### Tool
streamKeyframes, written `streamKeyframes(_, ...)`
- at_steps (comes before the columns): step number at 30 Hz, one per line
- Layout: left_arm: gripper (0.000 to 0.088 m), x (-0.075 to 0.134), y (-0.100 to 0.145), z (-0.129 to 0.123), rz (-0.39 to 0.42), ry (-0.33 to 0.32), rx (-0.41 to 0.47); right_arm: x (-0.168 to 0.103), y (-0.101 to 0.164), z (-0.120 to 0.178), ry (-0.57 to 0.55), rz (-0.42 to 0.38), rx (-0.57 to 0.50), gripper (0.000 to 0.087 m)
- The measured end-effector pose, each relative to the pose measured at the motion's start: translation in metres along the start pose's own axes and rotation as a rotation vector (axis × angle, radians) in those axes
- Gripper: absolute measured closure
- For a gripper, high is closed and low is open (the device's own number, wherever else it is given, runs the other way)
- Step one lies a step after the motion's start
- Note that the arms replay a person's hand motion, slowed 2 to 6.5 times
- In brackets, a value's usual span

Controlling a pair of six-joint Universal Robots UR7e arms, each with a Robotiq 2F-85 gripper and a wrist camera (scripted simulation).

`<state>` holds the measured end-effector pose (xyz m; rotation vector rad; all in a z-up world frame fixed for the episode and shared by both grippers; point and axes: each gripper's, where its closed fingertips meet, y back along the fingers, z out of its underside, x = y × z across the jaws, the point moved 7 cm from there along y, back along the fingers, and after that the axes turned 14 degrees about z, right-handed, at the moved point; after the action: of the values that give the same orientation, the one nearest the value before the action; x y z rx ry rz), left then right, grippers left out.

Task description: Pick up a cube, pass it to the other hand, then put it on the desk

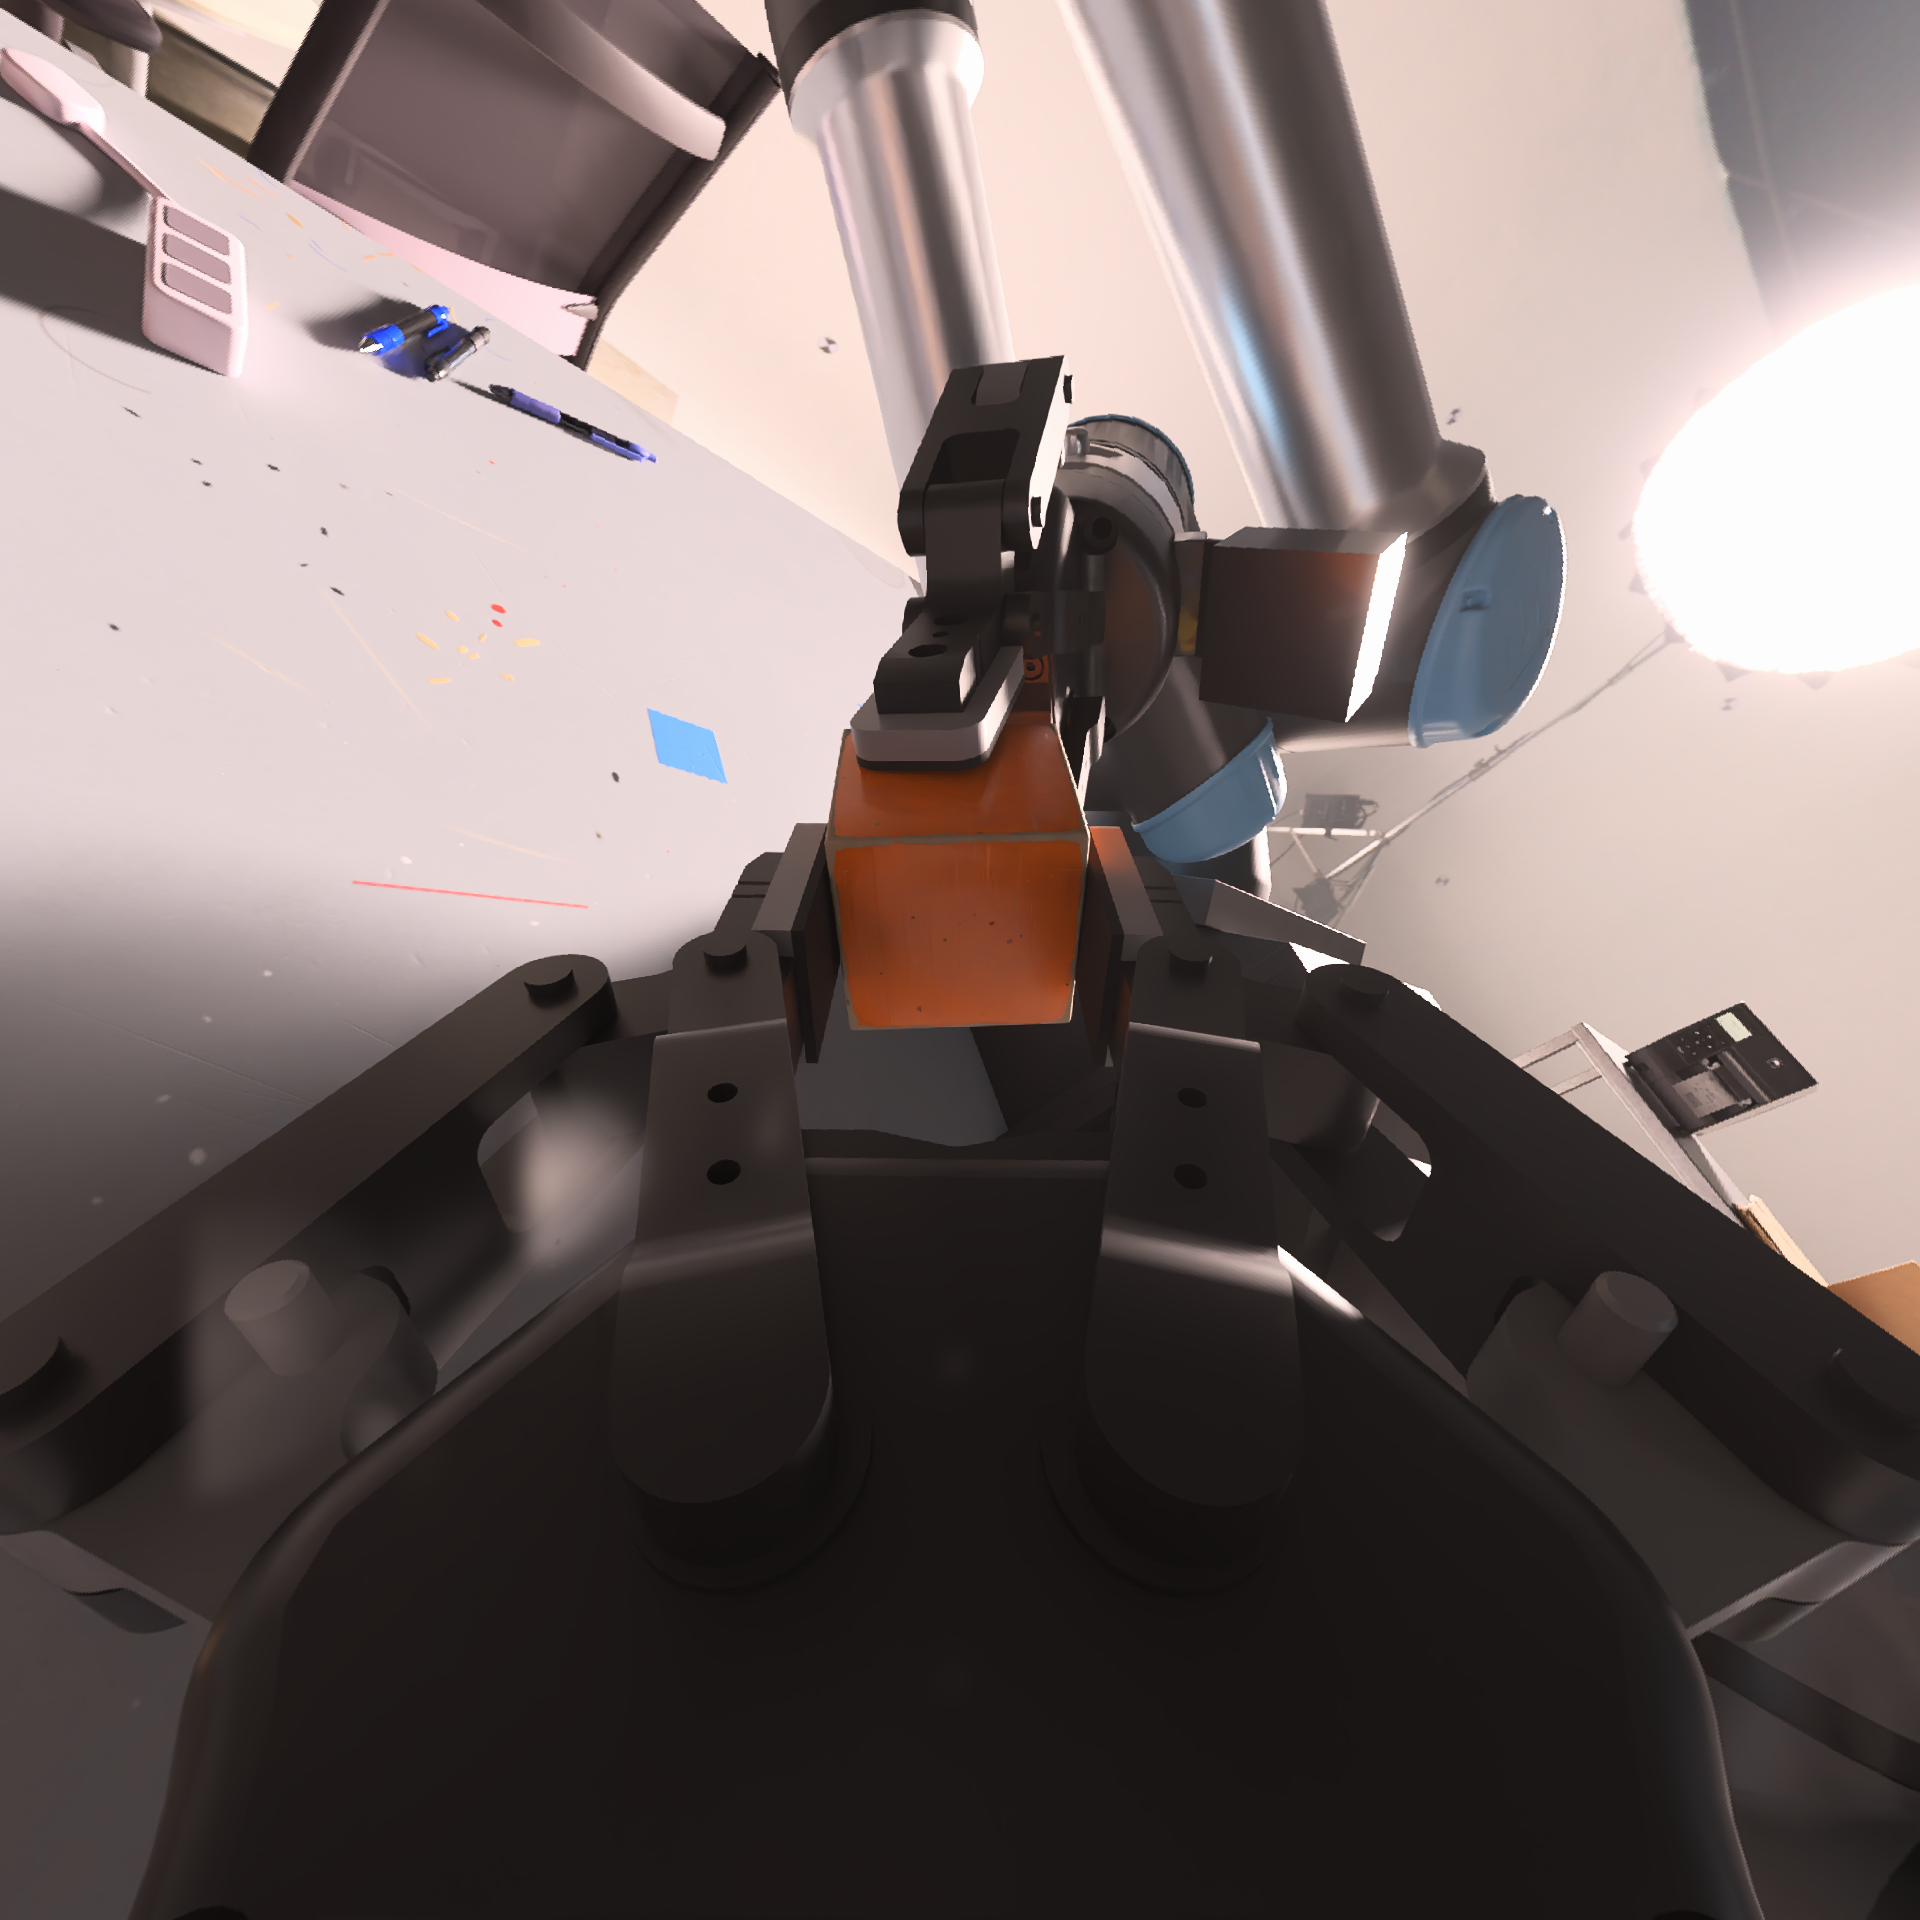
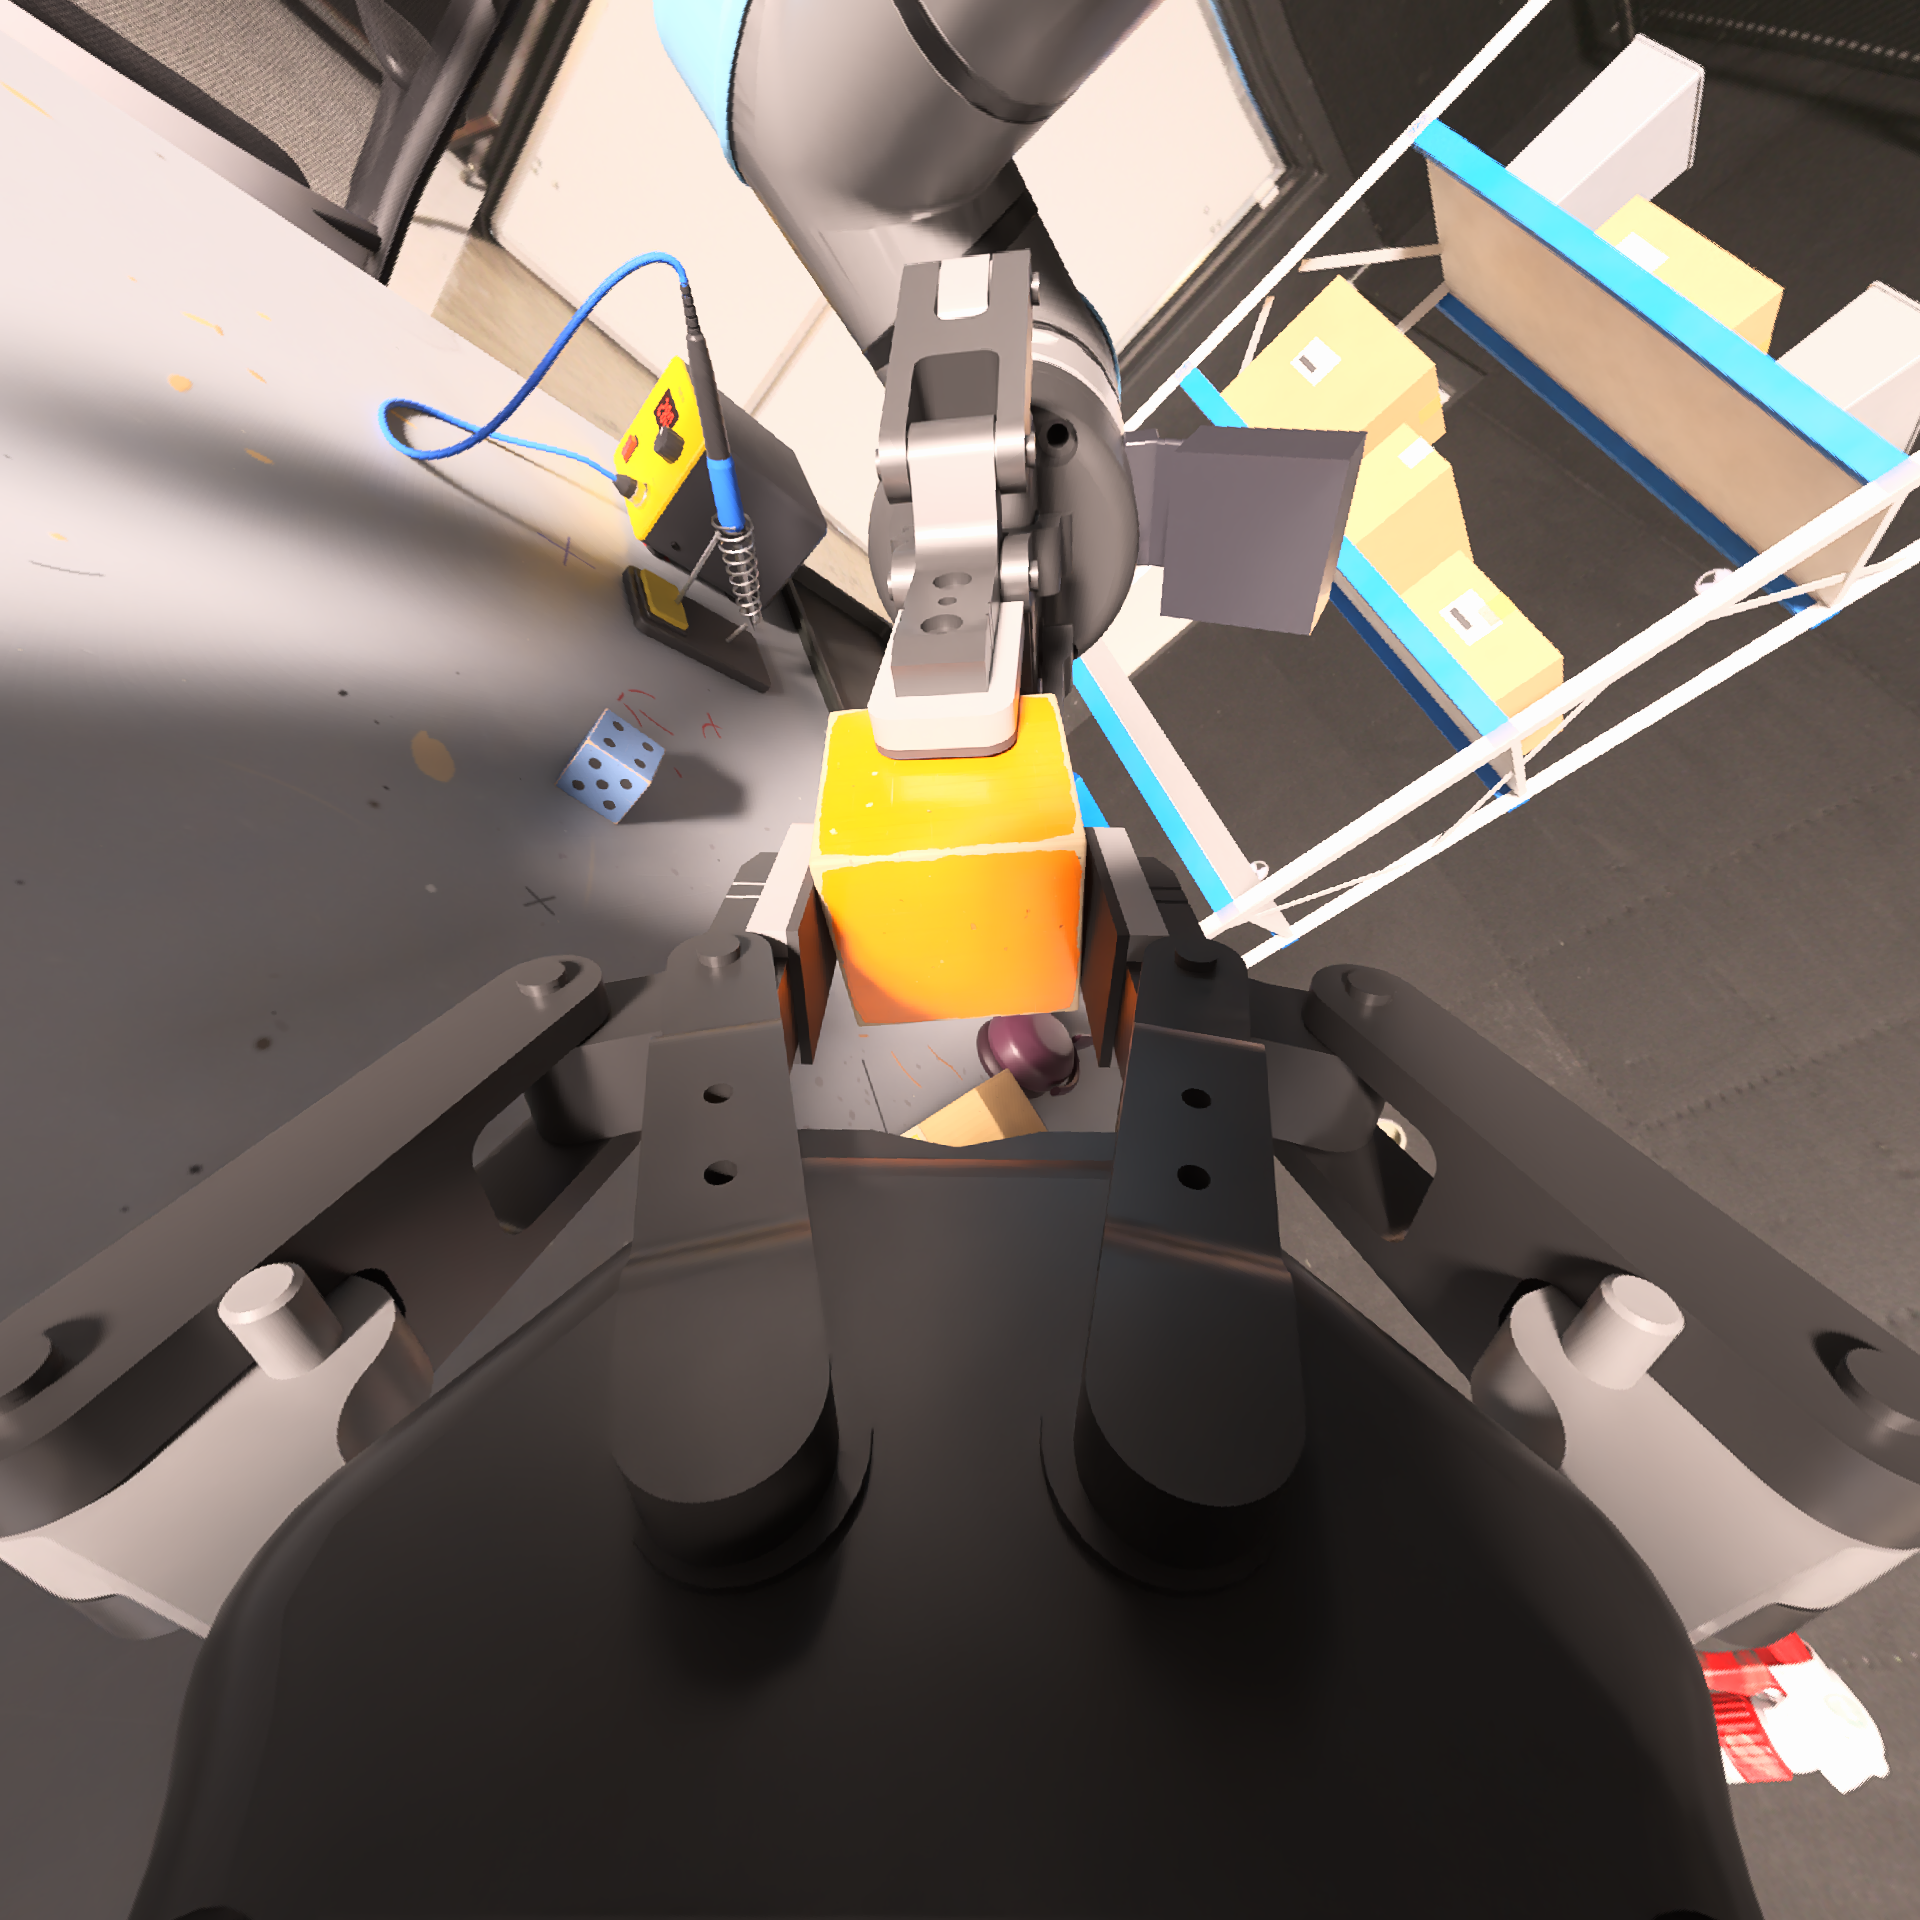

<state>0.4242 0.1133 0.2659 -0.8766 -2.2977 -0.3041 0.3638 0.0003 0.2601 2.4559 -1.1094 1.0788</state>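
Grey counter (image 2: 260,935) well below. Orange cube (image 2: 951,904) aloft, clamped between both pairs of fingers (image 2: 805,977) (image 1: 940,717) mid-handover. Risked a drop if released before the taker's grip proved firm.

A blown-out lamp glare (image 1: 1808,488) is seen up and right of the jaws in the left wrist view, where the cube (image 1: 954,935) is dimly lit. In the right wrist view the cube (image 2: 951,914) is brightly lit. Edges are bent by wide-angle distortion, and a broad soft shadow is thrown over the desk (image 2: 208,727) left of the jaws.
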Motion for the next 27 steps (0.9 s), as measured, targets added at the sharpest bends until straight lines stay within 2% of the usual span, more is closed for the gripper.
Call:
streamKeyframes(16, 0.0467, 0.0, -0.004, 0.002, 0.009, -0.012, -0.03, -0.001, 0.005, 0.0, -0.073, -0.033, -0.011, 0.0465)
streamKeyframes(17, 0.041, 0.0, -0.003, 0.002, 0.007, -0.017, -0.033, 0.0, 0.005, 0.0, -0.081, -0.037, -0.012, 0.0465)
streamKeyframes(19, 0.0363, 0.001, -0.002, 0.002, -0.002, -0.027, -0.037, 0.001, 0.007, 0.0, -0.098, -0.043, -0.018, 0.0465)
streamKeyframes(27, 0.026, 0.002, 0.003, 0.001, -0.066, -0.059, -0.047, 0.009, 0.017, 0.005, -0.154, -0.042, -0.068, 0.0465)
